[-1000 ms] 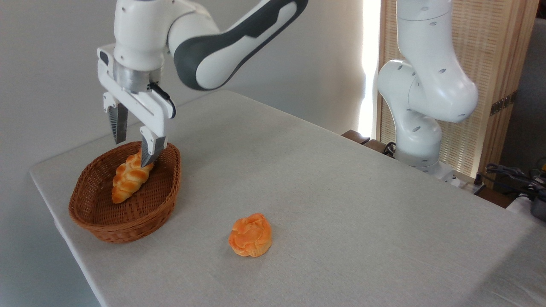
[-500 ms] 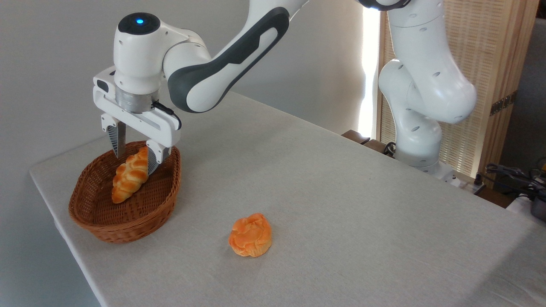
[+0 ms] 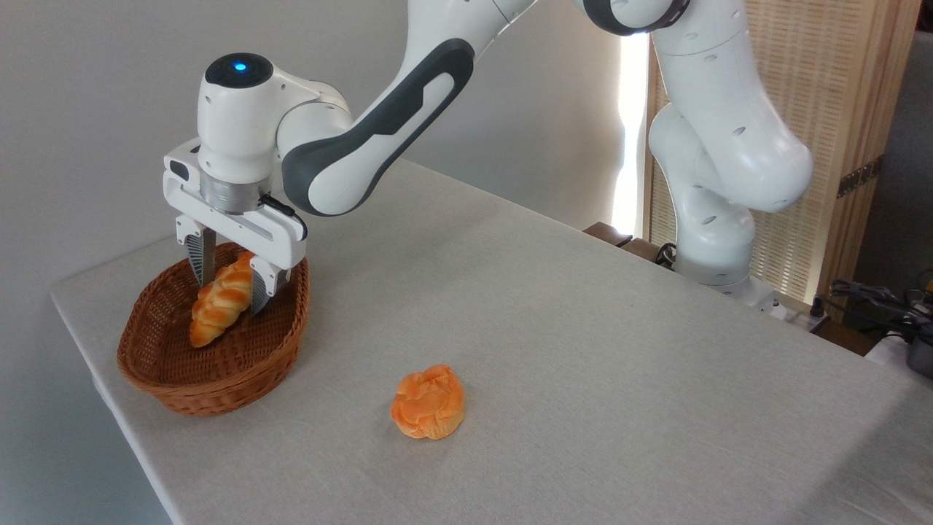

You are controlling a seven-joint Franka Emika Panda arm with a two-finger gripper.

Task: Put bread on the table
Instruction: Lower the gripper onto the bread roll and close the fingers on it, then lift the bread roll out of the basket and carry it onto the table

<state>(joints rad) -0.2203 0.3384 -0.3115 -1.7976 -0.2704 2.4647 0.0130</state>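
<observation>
At the left of the frame we found the hand [image 3: 227,288] spread astride the upper end of the bread [image 3: 219,300], which lay in the basket [image 3: 219,379], long axis slanting lower-left, seemingly not yet pinched.

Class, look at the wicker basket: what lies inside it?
Inside the basket lies the braided bread, the open gripper straddling it. The floor under the loaf is hidden.
</observation>
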